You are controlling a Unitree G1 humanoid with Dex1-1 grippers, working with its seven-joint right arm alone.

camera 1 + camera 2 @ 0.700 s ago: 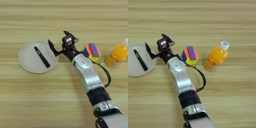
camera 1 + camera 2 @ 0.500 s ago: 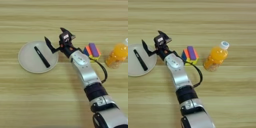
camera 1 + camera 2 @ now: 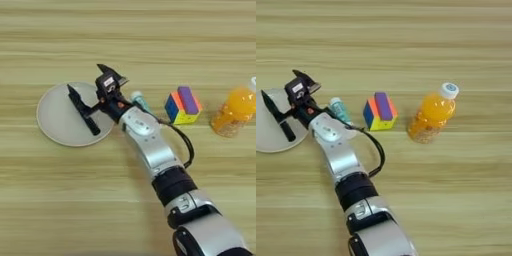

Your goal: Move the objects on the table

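Marker pen (image 3: 83,110) on plate (image 3: 55,125), gripper (image 3: 92,95) spread over it; tube (image 3: 339,110), cube (image 3: 379,111) unmoved on table (image 3: 128,45).

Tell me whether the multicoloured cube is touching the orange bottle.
Apart. The right eye view shows a plain strip of bare table between the multicoloured cube and the orange bottle; the left eye view shows the same gap.

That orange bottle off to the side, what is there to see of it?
The orange bottle is small and clear, looks like plastic, and is filled nearly to the neck with orange liquid. A white cap closes it. It stands on the wooden table, right of the multicoloured cube, apart from it. Nothing else touches it.
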